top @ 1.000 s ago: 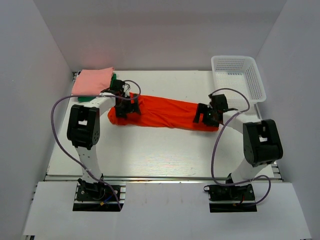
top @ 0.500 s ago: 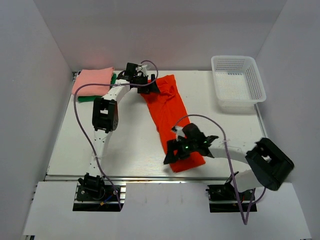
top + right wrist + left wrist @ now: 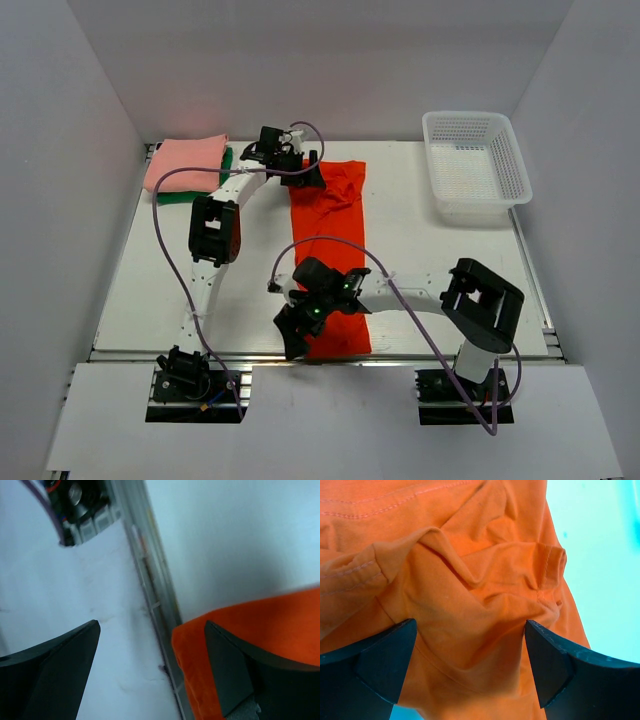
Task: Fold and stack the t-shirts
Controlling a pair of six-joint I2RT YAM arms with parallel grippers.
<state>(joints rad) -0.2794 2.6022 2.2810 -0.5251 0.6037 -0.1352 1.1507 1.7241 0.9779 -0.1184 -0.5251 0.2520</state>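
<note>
Your orange shirt lies lengthwise on the worktop. Left claw and right claw, both wide, straddle opposite ends, likely for folding.

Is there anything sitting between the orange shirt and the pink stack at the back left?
Nothing loose. Only the left arm crosses the table between the orange shirt and the pink shirt; the basket sits far right.
</note>
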